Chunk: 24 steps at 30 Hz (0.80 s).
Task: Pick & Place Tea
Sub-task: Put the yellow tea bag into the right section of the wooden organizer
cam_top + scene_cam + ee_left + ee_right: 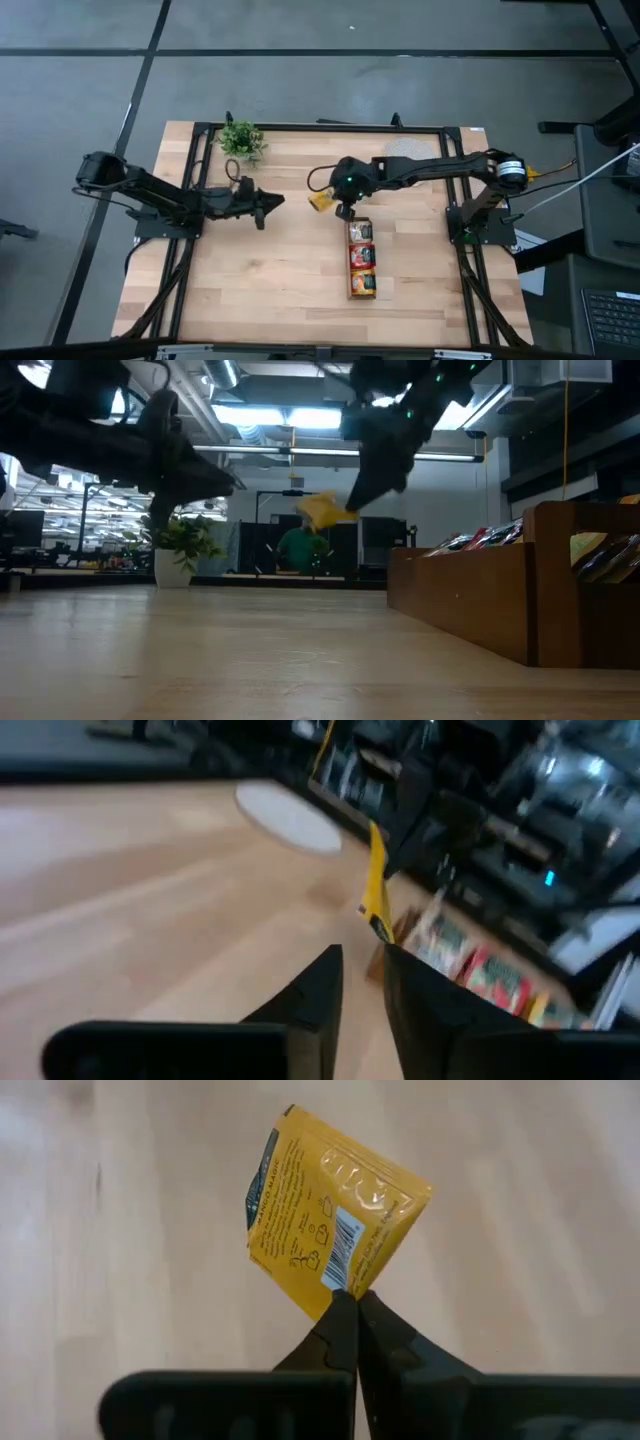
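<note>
Tea sachet [330, 1230] pinched by right tool [350, 1302], tray [470, 595] contents partly hidden

A yellow tea sachet [330, 1230] is marked with dark print, a blue edge stripe and a white barcode patch. The table [280, 270] is of pale, light-brown wood grain. Red, yellow and white packets fill the brown wooden tray [361, 258]. The plant [241, 139] is green, its pot white.
</note>
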### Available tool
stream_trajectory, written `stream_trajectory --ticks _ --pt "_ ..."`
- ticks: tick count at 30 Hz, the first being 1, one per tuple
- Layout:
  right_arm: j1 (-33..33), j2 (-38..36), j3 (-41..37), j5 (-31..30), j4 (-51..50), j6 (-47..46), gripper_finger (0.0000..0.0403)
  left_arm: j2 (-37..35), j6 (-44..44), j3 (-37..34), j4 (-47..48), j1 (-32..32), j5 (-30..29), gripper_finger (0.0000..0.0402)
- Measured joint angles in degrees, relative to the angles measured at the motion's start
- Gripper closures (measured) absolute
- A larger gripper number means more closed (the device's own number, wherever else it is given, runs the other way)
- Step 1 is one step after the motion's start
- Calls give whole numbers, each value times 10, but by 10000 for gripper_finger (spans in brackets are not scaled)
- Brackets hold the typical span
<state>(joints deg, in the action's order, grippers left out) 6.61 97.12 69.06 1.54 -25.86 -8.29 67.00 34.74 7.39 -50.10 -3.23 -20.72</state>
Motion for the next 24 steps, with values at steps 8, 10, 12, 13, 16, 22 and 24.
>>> stream_trajectory --ticks 8,10,12,13,16,22,24 --pt "0 -43 0 -57 88 6 401 0 -73 0 -150 32 20 267" --pt "0 -43 0 -57 124 13 401 0 -95 17 -159 39 36 252" --pt "0 -43 0 -56 151 13 401 0 -118 34 -153 44 46 238" --pt "0 -43 0 -56 162 14 401 2 -130 42 -150 45 51 233" --pt "0 -43 0 -56 180 18 400 9 -165 61 -140 45 53 221" --pt "0 -43 0 -55 197 26 400 32 -185 88 -84 46 15 218" --pt "0 -43 0 -55 207 26 399 47 -186 95 -75 45 7 220"
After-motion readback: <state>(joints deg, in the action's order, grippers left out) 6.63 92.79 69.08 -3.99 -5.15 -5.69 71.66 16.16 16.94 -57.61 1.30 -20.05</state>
